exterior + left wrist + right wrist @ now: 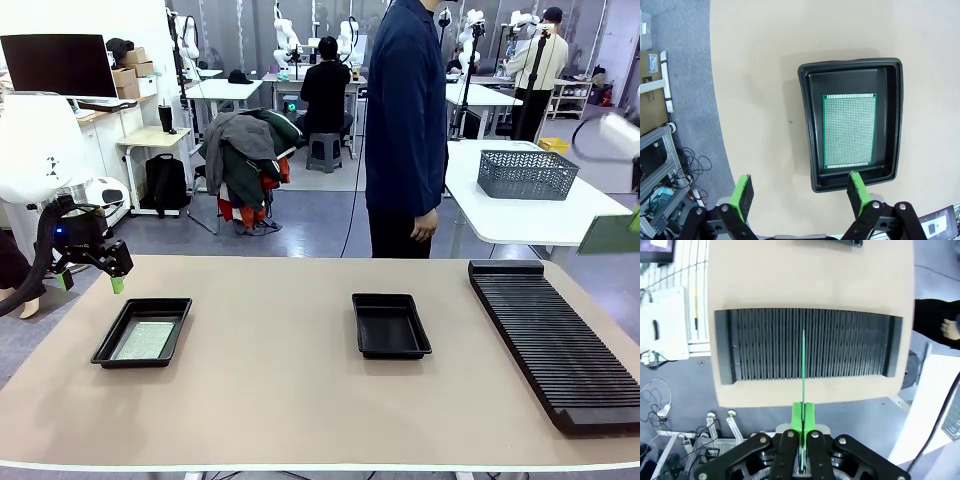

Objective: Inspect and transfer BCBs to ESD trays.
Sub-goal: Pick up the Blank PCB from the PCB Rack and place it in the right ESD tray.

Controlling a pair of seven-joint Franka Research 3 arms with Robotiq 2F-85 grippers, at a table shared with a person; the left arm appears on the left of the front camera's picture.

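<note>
My left gripper (799, 186) is spread wide over the tan counter (760, 75), by a shallow black plastic tray (810, 150) where a flat green speckled board (849, 131) lies. My right gripper (803, 412) pinches another thin green board (803, 360), edge-on, over the long black ribbed rack (765, 345).

Our left gripper (90, 282) hangs, jaws apart, far left of the slotted rack (555, 345); between them we see a tray (130, 363) bearing a board (145, 340) and a second tray (390, 328).
</note>
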